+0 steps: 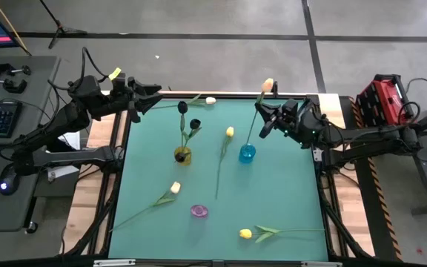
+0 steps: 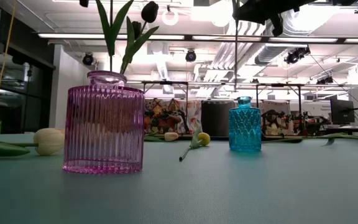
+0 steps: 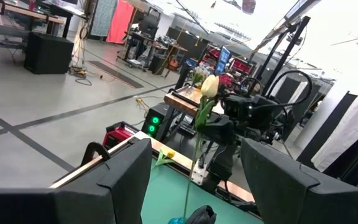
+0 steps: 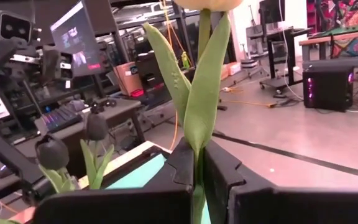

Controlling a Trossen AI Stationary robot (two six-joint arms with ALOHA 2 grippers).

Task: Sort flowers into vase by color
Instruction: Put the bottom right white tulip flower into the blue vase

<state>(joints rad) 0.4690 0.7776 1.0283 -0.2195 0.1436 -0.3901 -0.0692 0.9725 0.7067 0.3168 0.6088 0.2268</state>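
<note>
While the right gripper (image 1: 262, 111) hangs above the blue vase (image 1: 247, 153), its fingers clench a cream tulip (image 1: 267, 85). Left gripper (image 1: 156, 94) waits released. Three black tulips (image 1: 194, 124) fill the amber vase (image 1: 183, 156) beside it.

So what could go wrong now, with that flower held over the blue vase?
The right gripper pinches the cream tulip by its thin stem, whose lower end reaches the blue vase. The vase neck looks narrow, so the stem might miss or catch the rim. The vase stands free on the mat, so a sideways push might tip it. The left gripper waits open at the far edge.
</note>
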